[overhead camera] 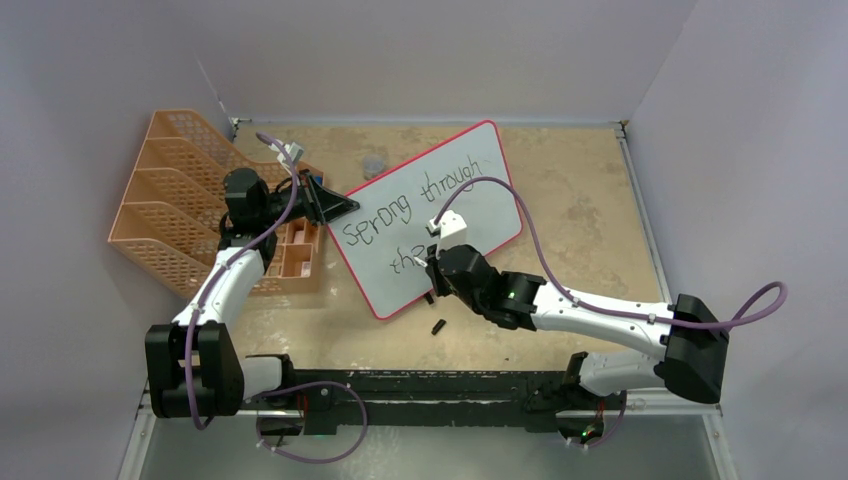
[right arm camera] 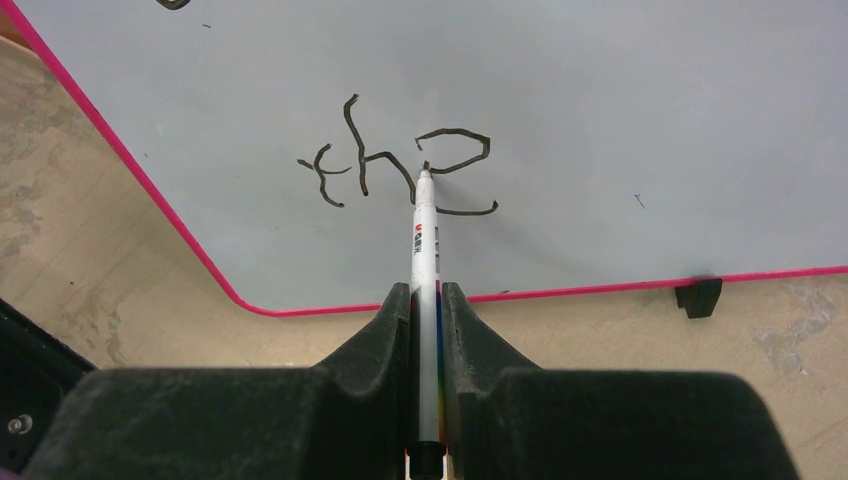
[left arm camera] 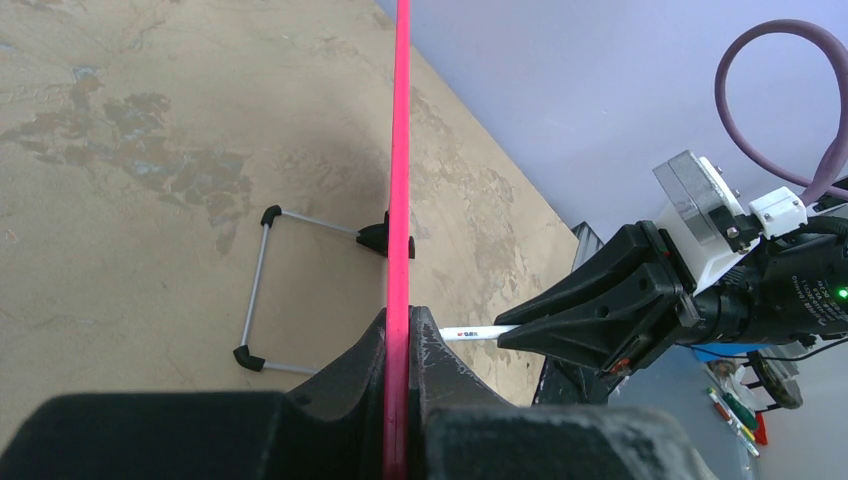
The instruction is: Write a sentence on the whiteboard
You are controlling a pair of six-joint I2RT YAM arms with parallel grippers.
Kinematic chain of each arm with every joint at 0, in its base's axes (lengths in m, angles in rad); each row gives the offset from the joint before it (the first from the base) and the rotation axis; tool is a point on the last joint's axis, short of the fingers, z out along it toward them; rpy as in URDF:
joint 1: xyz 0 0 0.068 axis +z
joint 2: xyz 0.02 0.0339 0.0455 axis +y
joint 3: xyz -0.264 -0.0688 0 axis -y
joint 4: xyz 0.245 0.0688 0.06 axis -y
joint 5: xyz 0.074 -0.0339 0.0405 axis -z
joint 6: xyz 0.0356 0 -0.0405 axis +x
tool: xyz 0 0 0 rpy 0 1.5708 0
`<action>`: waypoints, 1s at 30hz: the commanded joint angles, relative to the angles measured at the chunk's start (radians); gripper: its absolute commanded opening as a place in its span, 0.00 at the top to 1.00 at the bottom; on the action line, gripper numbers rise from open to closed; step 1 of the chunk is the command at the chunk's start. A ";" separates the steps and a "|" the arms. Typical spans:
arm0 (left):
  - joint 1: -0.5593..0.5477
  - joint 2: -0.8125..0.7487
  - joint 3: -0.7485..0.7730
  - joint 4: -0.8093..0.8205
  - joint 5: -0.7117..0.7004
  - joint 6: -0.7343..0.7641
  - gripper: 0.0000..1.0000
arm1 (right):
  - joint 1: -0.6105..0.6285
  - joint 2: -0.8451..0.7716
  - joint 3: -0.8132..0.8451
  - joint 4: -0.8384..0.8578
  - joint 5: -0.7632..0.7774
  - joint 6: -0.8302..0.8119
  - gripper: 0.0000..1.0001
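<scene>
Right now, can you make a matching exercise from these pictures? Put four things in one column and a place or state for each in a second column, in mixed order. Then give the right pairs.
Things
1. marker
2. whiteboard
3. orange file rack
4. small black piece, perhaps a cap

Places or states
A. lying loose on the table, just off the board's near edge
B. clamped at its edge by the left gripper
C. standing at the left side of the table
D. held in the right gripper, tip at the last written letter

Pairs: 1-D, 2-B, 3-C, 4-A
</scene>
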 commanded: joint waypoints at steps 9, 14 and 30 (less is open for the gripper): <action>-0.025 0.003 0.014 -0.014 0.048 0.042 1.00 | -0.004 0.000 0.062 0.056 0.020 -0.023 1.00; -0.025 0.002 0.013 -0.013 0.047 0.042 1.00 | -0.004 -0.002 0.065 0.058 0.027 -0.026 1.00; -0.026 0.001 0.014 -0.016 0.045 0.044 1.00 | -0.004 -0.059 0.049 0.021 0.058 -0.018 1.00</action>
